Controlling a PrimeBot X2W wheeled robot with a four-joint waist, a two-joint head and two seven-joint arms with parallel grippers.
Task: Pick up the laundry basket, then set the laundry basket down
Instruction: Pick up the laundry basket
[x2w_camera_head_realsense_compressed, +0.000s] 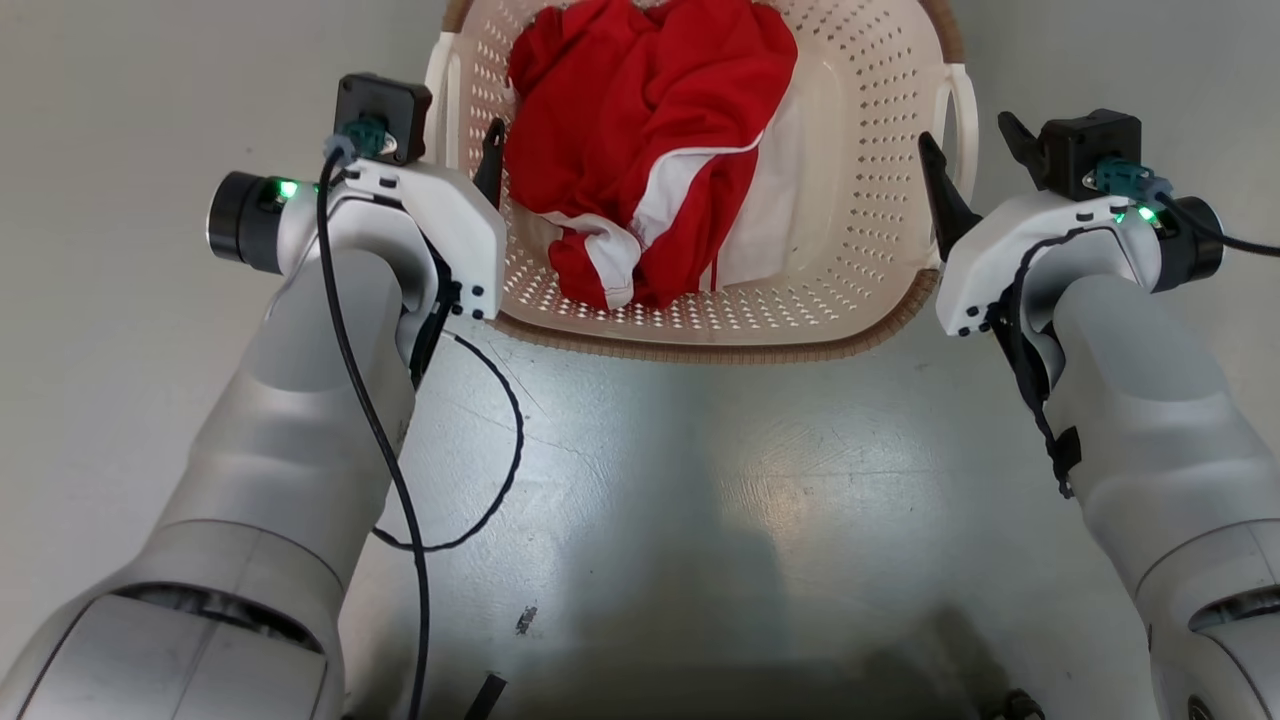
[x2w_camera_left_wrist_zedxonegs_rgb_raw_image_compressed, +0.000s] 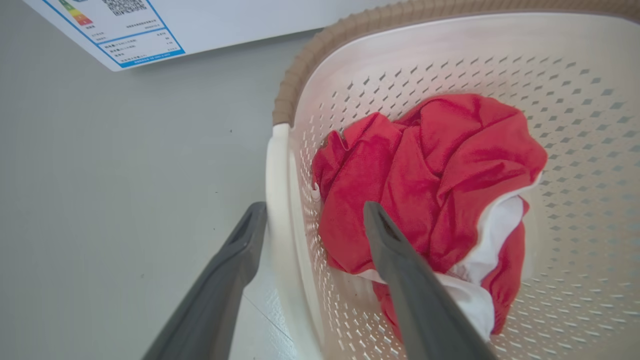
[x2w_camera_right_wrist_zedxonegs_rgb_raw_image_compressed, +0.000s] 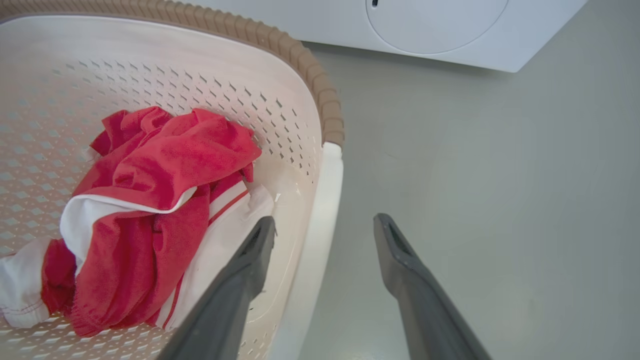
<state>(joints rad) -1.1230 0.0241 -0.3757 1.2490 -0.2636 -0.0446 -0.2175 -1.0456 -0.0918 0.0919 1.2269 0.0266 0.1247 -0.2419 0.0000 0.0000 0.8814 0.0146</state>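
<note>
The laundry basket (x2w_camera_head_realsense_compressed: 868, 190) stands on the floor ahead of me, cream and perforated, with a brown woven-look rim (x2w_camera_head_realsense_compressed: 700, 347). A red and white garment (x2w_camera_head_realsense_compressed: 640, 130) lies crumpled inside it. My left gripper (x2w_camera_left_wrist_zedxonegs_rgb_raw_image_compressed: 315, 215) is open, its fingers astride the basket's white left handle (x2w_camera_left_wrist_zedxonegs_rgb_raw_image_compressed: 278, 200), one outside and one inside over the garment. My right gripper (x2w_camera_right_wrist_zedxonegs_rgb_raw_image_compressed: 325, 225) is open too, astride the white right handle (x2w_camera_right_wrist_zedxonegs_rgb_raw_image_compressed: 325, 210). In the head view the left gripper (x2w_camera_head_realsense_compressed: 462, 150) and right gripper (x2w_camera_head_realsense_compressed: 965, 130) flank the basket's two sides.
A white washer (x2w_camera_right_wrist_zedxonegs_rgb_raw_image_compressed: 450, 25) stands just beyond the basket, its panel with an energy label (x2w_camera_left_wrist_zedxonegs_rgb_raw_image_compressed: 140, 30) showing in the left wrist view. Grey floor (x2w_camera_head_realsense_compressed: 700, 500) spreads between me and the basket. A black cable (x2w_camera_head_realsense_compressed: 505, 450) loops from my left arm.
</note>
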